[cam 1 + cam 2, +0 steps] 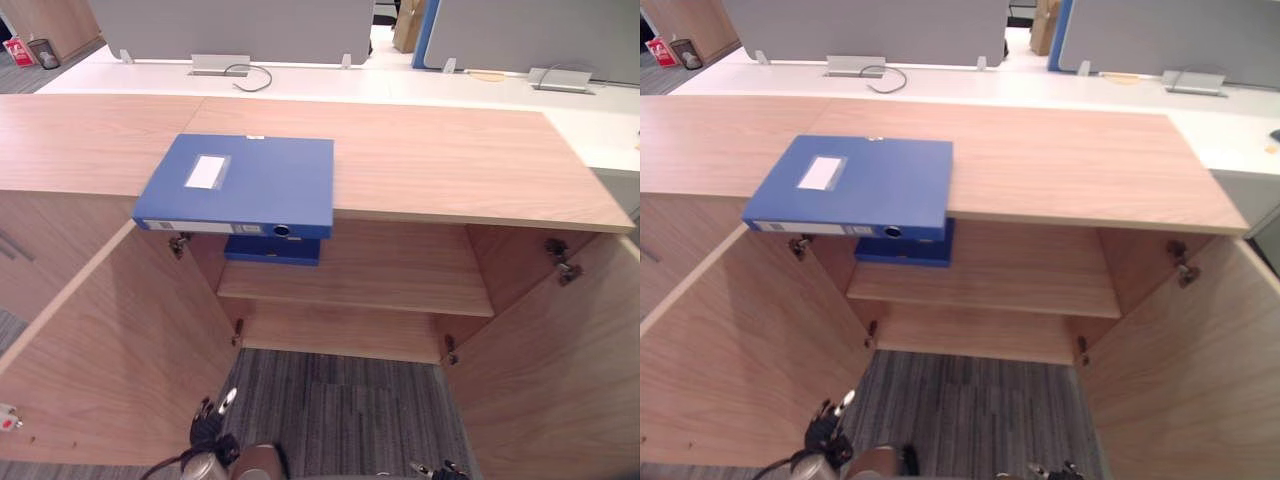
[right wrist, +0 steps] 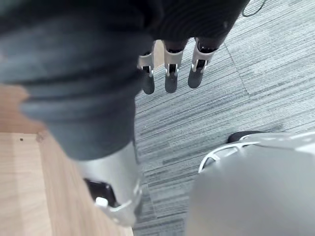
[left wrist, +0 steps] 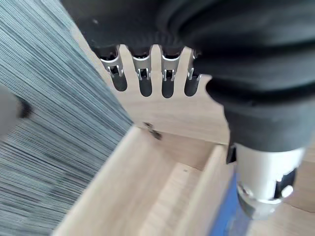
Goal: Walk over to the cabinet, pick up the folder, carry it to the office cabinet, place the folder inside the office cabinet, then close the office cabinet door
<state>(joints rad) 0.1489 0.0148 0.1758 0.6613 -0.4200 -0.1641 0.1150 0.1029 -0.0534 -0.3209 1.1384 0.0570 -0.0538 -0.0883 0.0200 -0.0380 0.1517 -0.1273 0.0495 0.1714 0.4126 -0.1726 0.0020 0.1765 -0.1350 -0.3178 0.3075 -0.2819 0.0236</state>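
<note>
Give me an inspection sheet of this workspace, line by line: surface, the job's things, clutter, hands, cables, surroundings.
Surface: wooden cabinet top, carrying just the one folder.
Job's things: blue folder lies flat on the top, its front edge overhanging; left door and right door stand open; a second blue folder lies on the shelf below.
Clutter: nothing seen.
Hands: left hand and right hand hang low before the cabinet, fingers relaxed, holding nothing.
Cables: one dark cable loops on the white desk behind.
Surroundings: grey partition panels, grey carpet, a bin far left.
</note>
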